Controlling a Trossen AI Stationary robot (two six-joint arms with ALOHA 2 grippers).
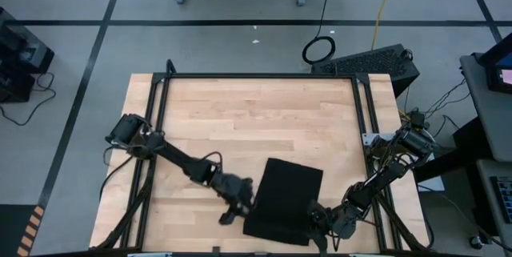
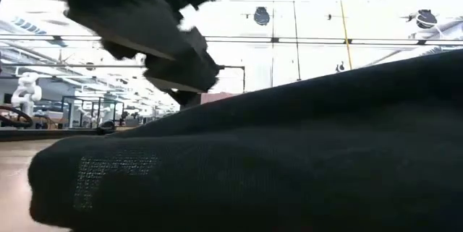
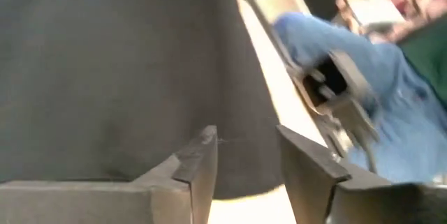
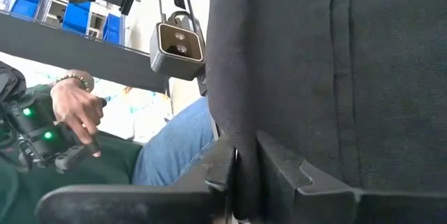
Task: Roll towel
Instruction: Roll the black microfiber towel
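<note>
Black towel [image 1: 284,199] lying flat on the wooden table [image 1: 240,121], close to the table's near edge and a little toward the right side. Seen from above as a compact dark rectangle, slightly turned against the table's edges, so probably folded already into a smaller shape. No rolled cylinder visible anywhere; in the low view only a thick, rounded dark edge, which could be a fold or the very beginning of a roll, hard to tell.

Left gripper [image 1: 232,209] placed at the towel's left edge, near its lower corner. In the left wrist view the two fingers [image 3: 199,161] clearly apart, with a gap between them and nothing inside; cloth only just beyond the tips. So open, not holding.

Right gripper [image 1: 320,221] placed at the towel's right lower corner. In the right wrist view a hanging fold of black cloth squeezed between the two fingers [image 4: 283,165], with almost no gap. So closed on the towel's edge, though rather loosely, as it seems.

Judgement on progress: early to middle stage. Flattening and perhaps folding done; actual rolling not yet visible and mostly left to do. Behind the table's near edge, a person [image 4: 84,119] in blue trousers, hand on a controller.
</note>
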